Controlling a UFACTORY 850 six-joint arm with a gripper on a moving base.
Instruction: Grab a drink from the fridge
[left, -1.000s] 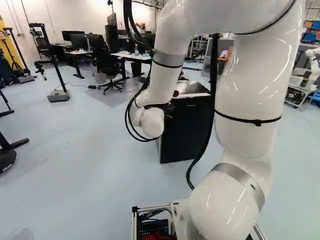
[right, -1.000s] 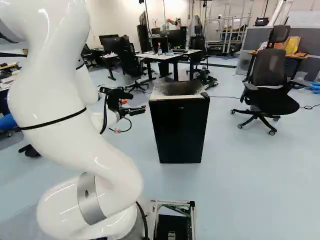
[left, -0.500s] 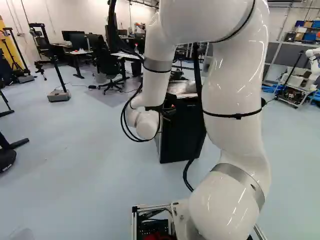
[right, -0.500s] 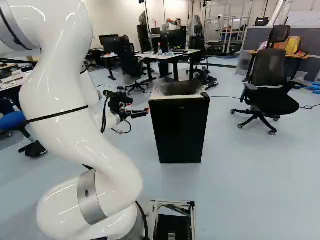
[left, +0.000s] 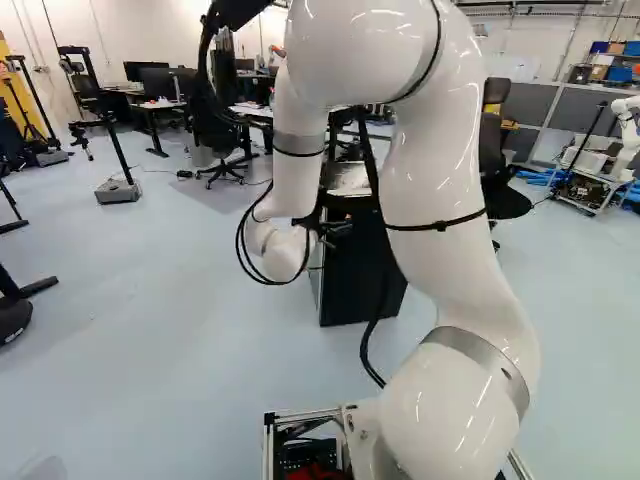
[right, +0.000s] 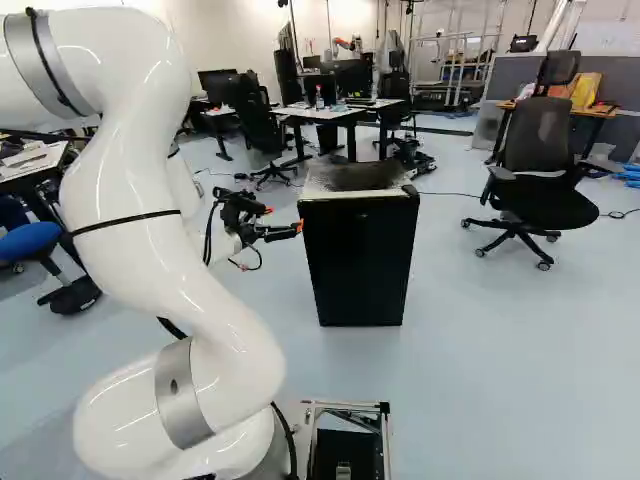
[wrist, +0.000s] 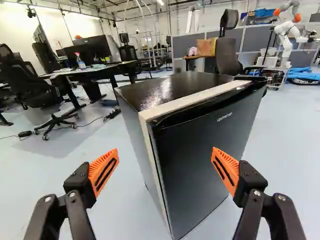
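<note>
Pale floor (right: 500, 350), desks (right: 338, 113) beyond. Fridge (right: 360, 260) stands upright on it, door (wrist: 200, 160) shut; drink out of sight, presumably inside. Your fingers (wrist: 102, 172) are spread wide, holding nothing; the door's nearest upright edge lies ahead, between them. You likely need that edge first.

Fridge (right: 358, 262) and chair (right: 541, 145) on floor (right: 490, 360)
</note>
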